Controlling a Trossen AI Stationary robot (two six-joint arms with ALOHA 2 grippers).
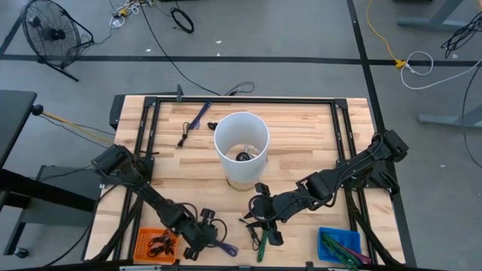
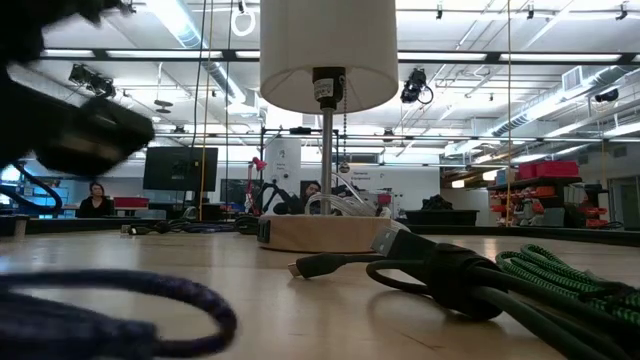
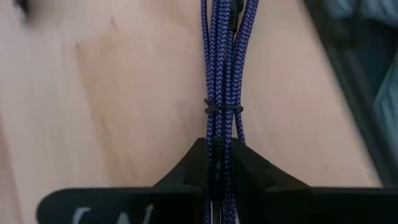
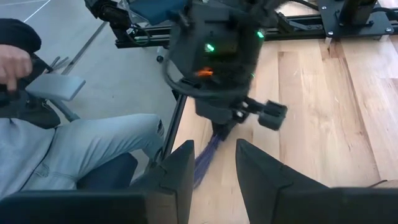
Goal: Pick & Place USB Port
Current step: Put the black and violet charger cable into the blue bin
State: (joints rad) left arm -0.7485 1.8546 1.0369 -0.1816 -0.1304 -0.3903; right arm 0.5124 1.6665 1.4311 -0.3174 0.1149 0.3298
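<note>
Honestly, almost no writing can be read anywhere: only pale strokes on the black body of the left gripper (image 3: 217, 163) at the edge of its wrist view, too cut off to make out. That gripper sits near the front edge of the wooden table (image 1: 301, 132), just beside the orange bin (image 1: 157, 242), and its two dark fingers (image 3: 186, 169) are pressed in against a bundle of blue braided cable (image 3: 221, 74), the strands running straight out between them and bound partway along by a thin dark tie (image 3: 222, 109). In the high view the same cable shows as a purple loop lying on the table by the gripper's tip. The right gripper (image 1: 263, 218) hangs over the front middle of the table, above a green braided cable (image 1: 260, 242) with a black plug end that lies on the wood; its fingers (image 4: 180, 168) stand partly apart with nothing between them, and its wrist view looks across at the left arm's gripper and the purple cable under it. A white cylinder (image 1: 241, 143) on a round wooden base stands at the table's centre, a blue bin (image 1: 339, 245) holds more cables at the front right corner, and a person's hand and leg show beyond the table edge.
</note>
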